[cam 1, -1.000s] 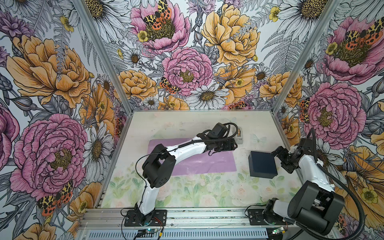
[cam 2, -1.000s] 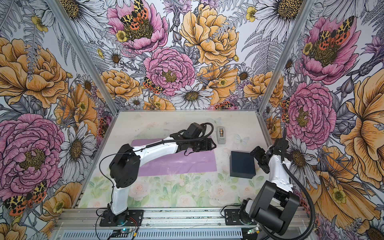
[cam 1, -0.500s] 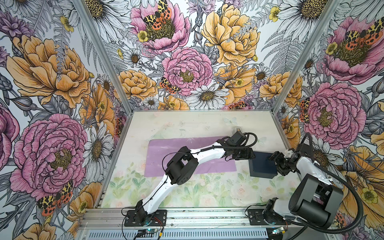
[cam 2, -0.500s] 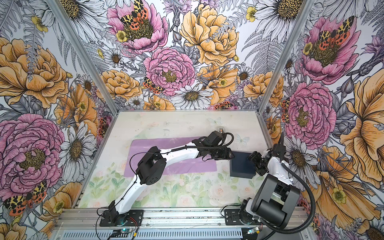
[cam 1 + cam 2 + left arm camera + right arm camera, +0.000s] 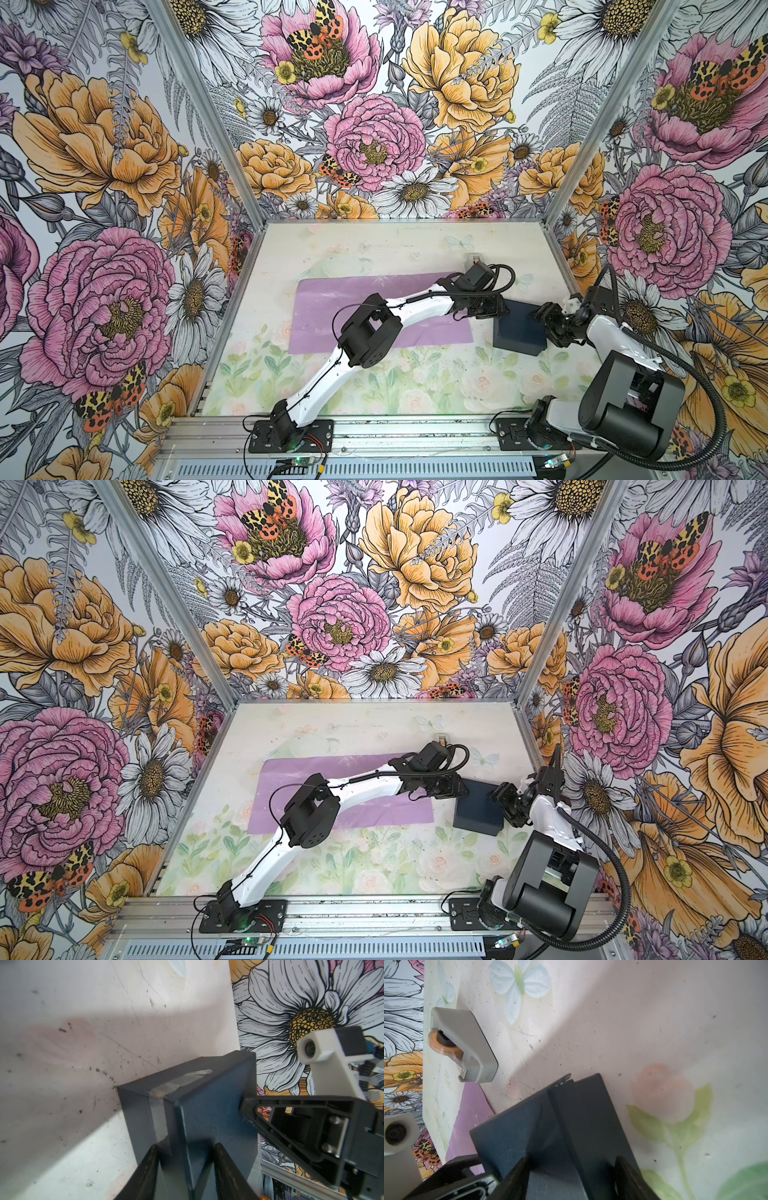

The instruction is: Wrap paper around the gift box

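The navy gift box (image 5: pixel 519 332) (image 5: pixel 478 812) sits on the table just right of the paper (image 5: pixel 332 307) (image 5: pixel 291 783), a lilac sheet lying flat. My left gripper (image 5: pixel 500 309) (image 5: pixel 463 789) reaches across the sheet to the box's far left corner. In the left wrist view that corner of the gift box (image 5: pixel 207 1109) sits between the jaws of the left gripper (image 5: pixel 187 1153), which press on its faces. My right gripper (image 5: pixel 544 322) (image 5: pixel 500 802) is closing on the box's right side. In the right wrist view an edge of the gift box (image 5: pixel 512 1136) lies between the jaws of the right gripper (image 5: pixel 571 1167).
A small grey tape dispenser (image 5: pixel 473 259) (image 5: pixel 442 737) (image 5: pixel 467 1043) stands behind the left wrist, at the paper's far right corner. A strip of clear tape (image 5: pixel 158 1095) crosses the box's side. The right wall stands close behind the right arm.
The left arm has swung right from above the paper to the box. The right gripper has moved in against the box's right side. Both grippers' jaws have narrowed around the box.
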`<action>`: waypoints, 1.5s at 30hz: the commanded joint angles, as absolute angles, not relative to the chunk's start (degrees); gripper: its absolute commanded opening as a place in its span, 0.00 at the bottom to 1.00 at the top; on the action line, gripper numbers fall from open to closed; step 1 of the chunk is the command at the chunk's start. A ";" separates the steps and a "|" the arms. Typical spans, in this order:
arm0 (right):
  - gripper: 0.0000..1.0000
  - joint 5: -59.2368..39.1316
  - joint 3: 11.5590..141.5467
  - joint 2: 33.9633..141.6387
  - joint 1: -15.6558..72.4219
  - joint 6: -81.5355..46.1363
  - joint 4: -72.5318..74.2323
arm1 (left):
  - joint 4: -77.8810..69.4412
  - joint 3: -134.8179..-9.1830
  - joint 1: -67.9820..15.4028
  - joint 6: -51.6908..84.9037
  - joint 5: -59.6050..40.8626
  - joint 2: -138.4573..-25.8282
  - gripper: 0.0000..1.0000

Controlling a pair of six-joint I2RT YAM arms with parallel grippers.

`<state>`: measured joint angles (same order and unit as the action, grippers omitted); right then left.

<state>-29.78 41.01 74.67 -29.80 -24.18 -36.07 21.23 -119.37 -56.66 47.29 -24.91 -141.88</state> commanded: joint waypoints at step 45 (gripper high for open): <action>0.48 -12.55 48.68 66.98 10.52 -45.80 -32.82 | 8.51 -79.94 -49.72 47.31 -19.46 -107.50 0.37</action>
<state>-14.63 46.39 65.60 6.22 -42.15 -37.23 13.89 -82.24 -49.25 48.05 -17.50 -111.85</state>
